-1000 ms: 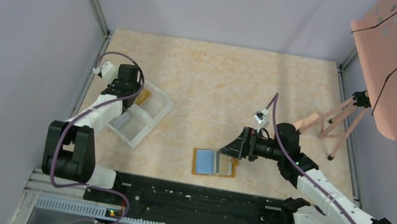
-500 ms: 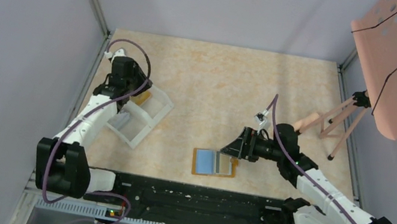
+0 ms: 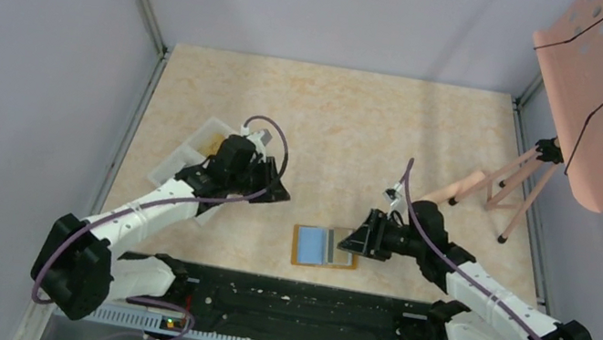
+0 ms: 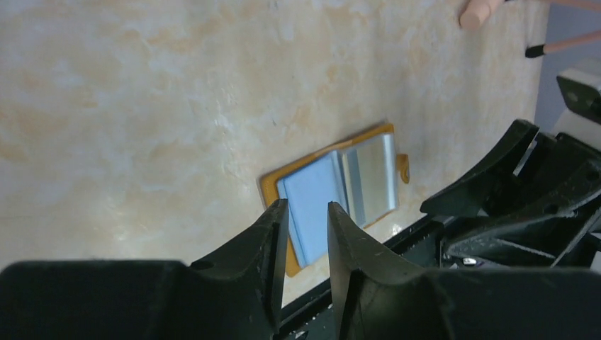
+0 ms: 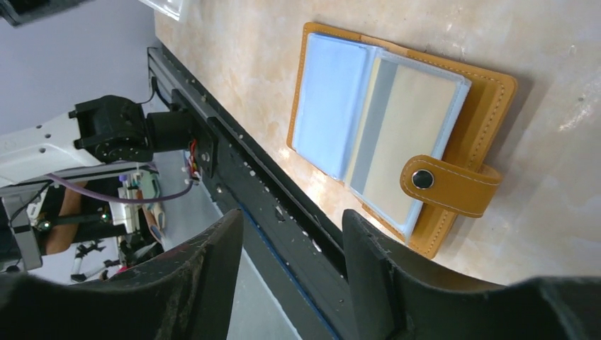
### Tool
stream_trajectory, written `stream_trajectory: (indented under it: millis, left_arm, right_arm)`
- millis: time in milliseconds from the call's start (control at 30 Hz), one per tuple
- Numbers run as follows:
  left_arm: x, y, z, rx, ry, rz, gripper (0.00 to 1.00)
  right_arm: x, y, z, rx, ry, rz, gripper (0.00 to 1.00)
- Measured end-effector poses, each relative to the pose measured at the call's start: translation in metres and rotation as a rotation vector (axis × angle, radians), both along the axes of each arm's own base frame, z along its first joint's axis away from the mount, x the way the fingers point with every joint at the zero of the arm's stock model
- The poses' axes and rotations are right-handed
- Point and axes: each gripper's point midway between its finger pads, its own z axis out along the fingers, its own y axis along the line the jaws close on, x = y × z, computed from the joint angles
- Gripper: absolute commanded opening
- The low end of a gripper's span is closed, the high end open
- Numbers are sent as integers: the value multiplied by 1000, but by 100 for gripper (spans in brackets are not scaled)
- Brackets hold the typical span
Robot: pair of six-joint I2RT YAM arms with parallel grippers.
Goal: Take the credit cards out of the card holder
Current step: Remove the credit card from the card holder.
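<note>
Overhead, find the open card holder point(image 3: 326, 248) flat near the table's point(image 3: 334, 120) front edge, long axis left-right, just beside the right gripper point(image 3: 349, 241), left gripper point(image 3: 276, 192) farther off; from left wrist, ahead of narrow, empty fingers point(image 4: 273, 234); from right wrist, credit cards point(image 5: 333, 106) just beyond half-spread, empty fingers point(image 5: 220, 262).

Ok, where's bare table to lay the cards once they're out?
The whole far half is bare, from the tray to the stand foot and back to the wall. Crowded: the near edge, where left claw and right claw flank the card holder.
</note>
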Motion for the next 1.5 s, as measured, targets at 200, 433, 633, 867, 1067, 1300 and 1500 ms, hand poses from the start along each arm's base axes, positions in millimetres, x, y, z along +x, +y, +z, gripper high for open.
stream_trajectory:
  millis: [200, 433, 633, 867, 1067, 1300, 1500]
  left_arm:
    - [-42, -21, -36, -59, 97, -79, 30]
    - [-58, -51, -45, -121, 115, -155, 28]
    - [-68, -67, -57, -127, 139, -200, 26]
    - [-75, -68, -82, -98, 192, -205, 25]
    - [-82, -62, -102, -60, 236, -198, 23]
    - [-82, -63, -108, -66, 243, -195, 22]
    - [-81, -66, -108, -77, 241, -199, 21]
  right_arm:
    - [3, -4, -9, -39, -5, -19, 37]
    - [4, -9, -29, -102, 38, -35, 36]
    - [8, -11, -35, -126, 39, -55, 38]
    - [11, -14, -46, -161, 59, -70, 38]
    - [13, -15, -55, -184, 73, -79, 38]
    - [11, -17, -65, -200, 90, -81, 38]
    - [12, -16, -65, -191, 85, -79, 38]
